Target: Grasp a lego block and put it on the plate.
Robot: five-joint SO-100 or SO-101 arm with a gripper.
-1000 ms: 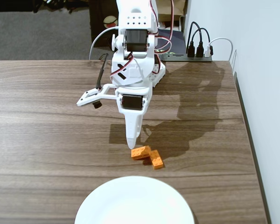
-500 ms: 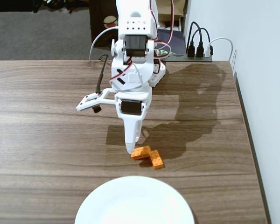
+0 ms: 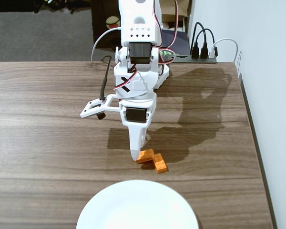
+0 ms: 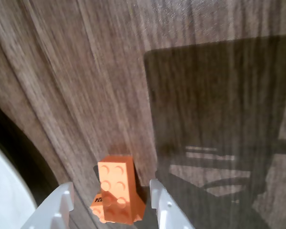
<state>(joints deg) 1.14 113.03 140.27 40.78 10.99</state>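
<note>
White 2-finger gripper point(image 4: 112, 191) lowered, jaws apart, straddling small orange plastic lego block point(image 4: 116, 191) (second brick touching), large round white plate point(image 3: 137, 206) near, dark wooden table point(image 3: 47, 143).

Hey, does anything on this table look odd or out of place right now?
Mostly tidy. The one oddity: the two orange lego blocks lie touching at an angle, forming an L, so the open gripper straddles a brick with its neighbour pressed against it. The plate sits bare on the table.
</note>
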